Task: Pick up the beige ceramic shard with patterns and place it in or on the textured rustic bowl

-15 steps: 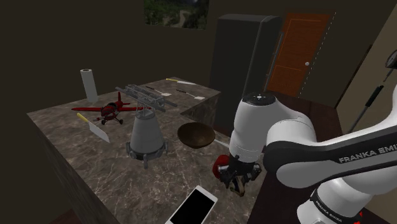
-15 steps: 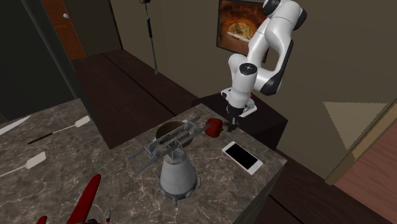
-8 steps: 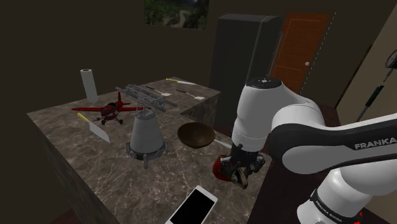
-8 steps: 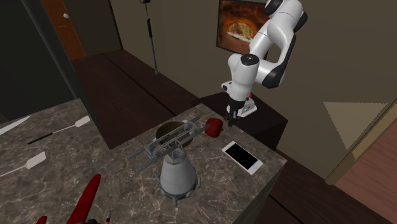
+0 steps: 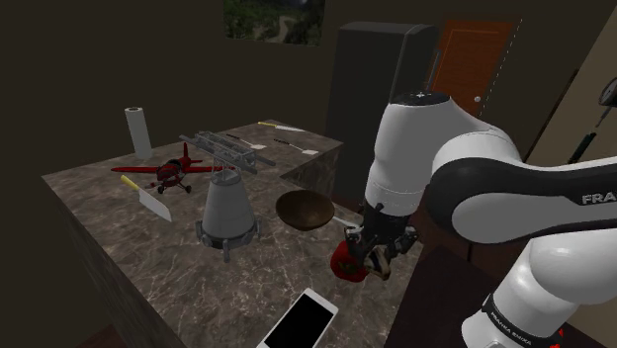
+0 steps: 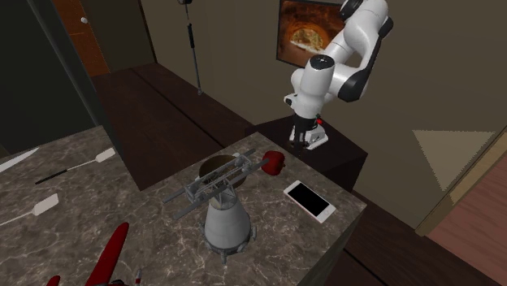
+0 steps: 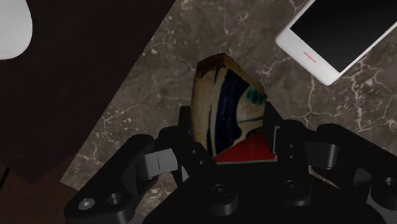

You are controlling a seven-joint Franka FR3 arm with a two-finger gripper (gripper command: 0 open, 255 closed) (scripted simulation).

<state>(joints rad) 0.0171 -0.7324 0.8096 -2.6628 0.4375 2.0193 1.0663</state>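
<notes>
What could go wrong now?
The shard is clasped by just one end in the end effector, so it might slip out. A red thing lies between it and the bowl; carrying the shard low could bump it.

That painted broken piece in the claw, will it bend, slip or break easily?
The shard looks like a rigid slab with angular corners, so it probably won't bend or roll. Its smooth painted face may be slippery, though the gripper clasps it on both sides. Dropped on the stone-like counter, it would likely chip.
</notes>
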